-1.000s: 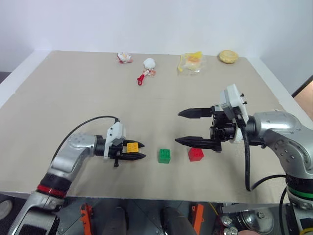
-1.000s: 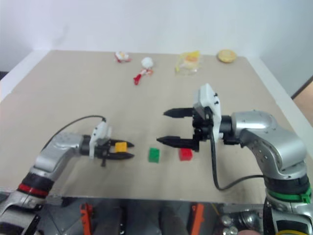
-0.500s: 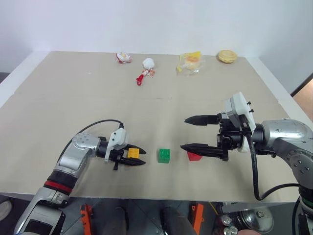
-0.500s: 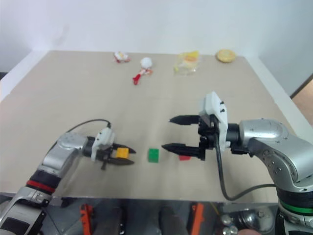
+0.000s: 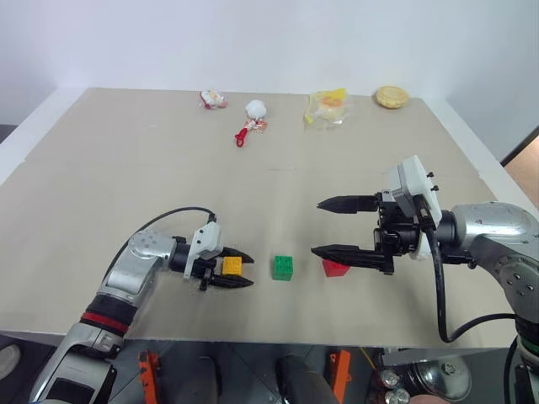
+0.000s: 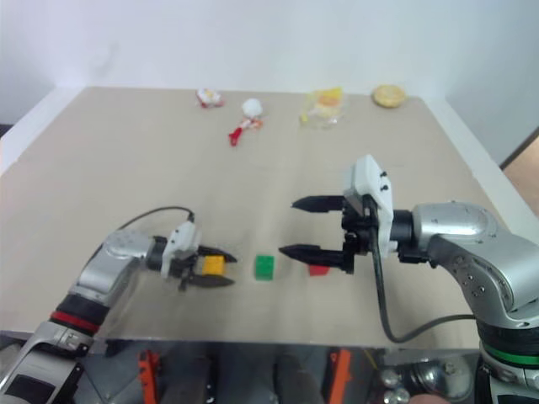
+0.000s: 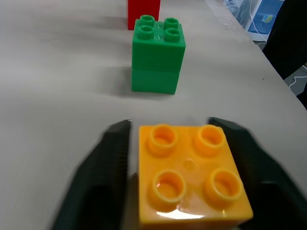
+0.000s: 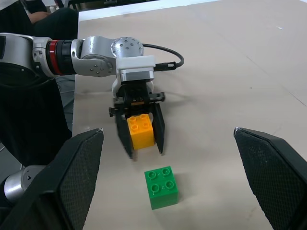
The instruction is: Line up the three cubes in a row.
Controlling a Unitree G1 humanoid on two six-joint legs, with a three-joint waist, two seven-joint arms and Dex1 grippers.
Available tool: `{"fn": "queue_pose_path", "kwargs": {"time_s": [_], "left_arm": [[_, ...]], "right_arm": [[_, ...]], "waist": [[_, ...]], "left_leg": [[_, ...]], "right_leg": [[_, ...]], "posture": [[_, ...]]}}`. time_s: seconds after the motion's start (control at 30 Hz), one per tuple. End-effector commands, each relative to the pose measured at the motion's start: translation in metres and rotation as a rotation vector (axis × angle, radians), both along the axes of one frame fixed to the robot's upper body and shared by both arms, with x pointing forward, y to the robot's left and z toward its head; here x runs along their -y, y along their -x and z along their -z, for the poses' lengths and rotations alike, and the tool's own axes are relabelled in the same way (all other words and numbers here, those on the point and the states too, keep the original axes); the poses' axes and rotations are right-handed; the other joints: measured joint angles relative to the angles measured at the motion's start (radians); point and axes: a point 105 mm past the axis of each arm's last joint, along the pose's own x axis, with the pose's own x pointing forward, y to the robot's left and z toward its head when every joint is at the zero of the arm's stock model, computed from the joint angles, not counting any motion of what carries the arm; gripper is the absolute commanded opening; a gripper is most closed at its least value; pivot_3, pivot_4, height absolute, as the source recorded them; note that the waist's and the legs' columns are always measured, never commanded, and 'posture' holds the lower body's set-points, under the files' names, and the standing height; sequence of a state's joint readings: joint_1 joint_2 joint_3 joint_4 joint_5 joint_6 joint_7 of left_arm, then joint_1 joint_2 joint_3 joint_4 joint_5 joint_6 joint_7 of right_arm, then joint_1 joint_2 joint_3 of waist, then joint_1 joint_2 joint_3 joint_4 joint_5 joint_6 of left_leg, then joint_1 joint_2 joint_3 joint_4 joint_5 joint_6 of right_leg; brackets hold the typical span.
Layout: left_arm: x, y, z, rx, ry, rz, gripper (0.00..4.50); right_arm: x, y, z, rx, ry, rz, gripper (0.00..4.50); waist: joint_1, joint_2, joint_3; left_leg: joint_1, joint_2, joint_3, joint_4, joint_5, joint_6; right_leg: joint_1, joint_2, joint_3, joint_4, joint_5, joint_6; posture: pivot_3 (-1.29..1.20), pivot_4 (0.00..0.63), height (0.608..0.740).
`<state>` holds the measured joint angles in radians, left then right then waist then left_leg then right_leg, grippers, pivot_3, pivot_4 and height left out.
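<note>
The three cubes sit in a line near the table's front edge: orange-yellow point(image 5: 231, 266), green point(image 5: 282, 268) and red point(image 5: 335, 268). The orange-yellow cube point(image 7: 192, 182) rests on the table between the fingers of my left gripper point(image 5: 242, 270), which is open with a small gap on each side. In the left wrist view the green cube point(image 7: 158, 52) and red cube point(image 7: 143, 12) stand straight beyond it. My right gripper point(image 5: 317, 226) hangs wide open above the red cube, its lower finger hiding part of that cube. It holds nothing.
Along the far edge lie a small red-and-white item point(image 5: 213, 99), a white ball with a red piece point(image 5: 255, 109), a crinkled yellow packet point(image 5: 328, 105) and a round yellow object point(image 5: 392, 97). The table's front edge point(image 5: 253, 335) runs just below the cubes.
My left gripper's fingers have parted from the orange-yellow cube, which now sits on the table. The right gripper has stayed wide open.
</note>
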<state>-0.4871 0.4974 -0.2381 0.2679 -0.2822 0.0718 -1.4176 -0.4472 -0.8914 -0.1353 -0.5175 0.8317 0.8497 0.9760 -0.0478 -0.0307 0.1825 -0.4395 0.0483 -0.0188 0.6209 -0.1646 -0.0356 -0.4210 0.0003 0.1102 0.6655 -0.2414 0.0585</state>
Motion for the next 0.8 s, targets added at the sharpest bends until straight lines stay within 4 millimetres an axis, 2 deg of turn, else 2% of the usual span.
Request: {"fn": "queue_pose_path", "kwargs": {"time_s": [0.03, 0.07, 0.23, 0.37, 0.5, 0.57, 0.63, 0.7, 0.8], "left_arm": [[-0.004, -0.002, -0.005, 0.026, 0.002, -0.001, 4.13], [-0.004, -0.002, -0.006, 0.029, 0.004, 0.001, 4.39], [-0.003, -0.002, -0.02, 0.047, 0.052, 0.014, 4.39], [-0.002, 0.0, -0.049, 0.05, 0.14, 0.031, 4.39], [-0.005, -0.008, -0.09, 0.044, 0.257, -0.06, 4.39], [-0.008, -0.018, -0.115, 0.039, 0.367, -0.175, 4.39], [-0.02, -0.041, -0.137, 0.118, 0.495, -0.408, 4.39], [-0.04, -0.063, -0.143, 0.161, 0.563, -0.68, 4.39], [-0.068, -0.072, -0.139, 0.189, 0.656, -0.964, 4.39]], "right_arm": [[0.001, 0.0, -0.008, 0.048, 0.006, 0.002, 4.5], [0.001, 0.0, -0.008, 0.048, 0.006, 0.003, 4.5], [0.001, 0.0, -0.008, 0.05, 0.005, 0.003, 4.5], [0.002, 0.001, -0.008, 0.047, 0.004, 0.004, 4.5], [0.001, 0.006, -0.02, 0.041, -0.092, -0.019, 4.5], [0.008, -0.002, -0.029, 0.057, -0.18, 0.048, 4.5], [0.024, -0.022, -0.028, 0.082, -0.231, 0.2, 4.5], [0.045, -0.046, -0.02, 0.109, -0.252, 0.402, 4.5], [0.066, -0.07, -0.009, 0.117, -0.379, 0.64, 4.5]], "waist": [[0.0, 0.0, 0.0], [0.0, 0.0, 0.0], [0.0, 0.0, 0.0], [0.0, 0.0, 0.0], [0.0, 0.0, 0.0], [0.0, 0.0, 0.0], [0.0, 0.0, 0.0], [0.001, 0.0, 0.0], [-0.001, -0.001, 0.0]], "left_leg": [[0.0, 0.0, 0.0, 0.0, 0.0, 0.0], [0.0, 0.0, 0.0, 0.0, 0.0, 0.0], [0.0, 0.0, 0.0, 0.0, 0.0, 0.0], [0.0, 0.0, 0.0, 0.0, 0.0, 0.0], [0.0, 0.0, 0.0, 0.0, 0.0, 0.0], [0.0, 0.0, -0.001, 0.001, 0.0, 0.0], [0.001, 0.0, -0.001, 0.002, 0.0, 0.0], [0.001, 0.0, -0.002, 0.003, 0.0, 0.0], [0.002, 0.0, -0.001, 0.005, 0.0, 0.0]], "right_leg": [[0.0, 0.0, 0.0, 0.0, 0.0, 0.0], [0.0, 0.0, 0.0, 0.0, 0.0, 0.0], [0.0, 0.0, 0.0, 0.0, 0.0, 0.0], [0.0, 0.0, 0.0, 0.0, 0.0, 0.001], [0.0, 0.0, 0.0, 0.0, 0.002, 0.003], [0.001, 0.0, -0.001, 0.0, 0.002, 0.004], [0.002, 0.0, -0.001, 0.0, 0.002, 0.005], [0.004, 0.0, -0.001, 0.0, 0.003, 0.006], [0.005, 0.0, 0.0, 0.0, 0.005, 0.007]], "posture": [[0.0, 0.15, 0.74], [0.0, 0.15, 0.74], [0.0, 0.15, 0.74], [0.0, 0.15, 0.74], [0.0, 0.15, 0.74], [0.0, 0.15, 0.74], [0.0, 0.15, 0.74], [0.0, 0.15, 0.74], [0.0, 0.15, 0.74]]}}
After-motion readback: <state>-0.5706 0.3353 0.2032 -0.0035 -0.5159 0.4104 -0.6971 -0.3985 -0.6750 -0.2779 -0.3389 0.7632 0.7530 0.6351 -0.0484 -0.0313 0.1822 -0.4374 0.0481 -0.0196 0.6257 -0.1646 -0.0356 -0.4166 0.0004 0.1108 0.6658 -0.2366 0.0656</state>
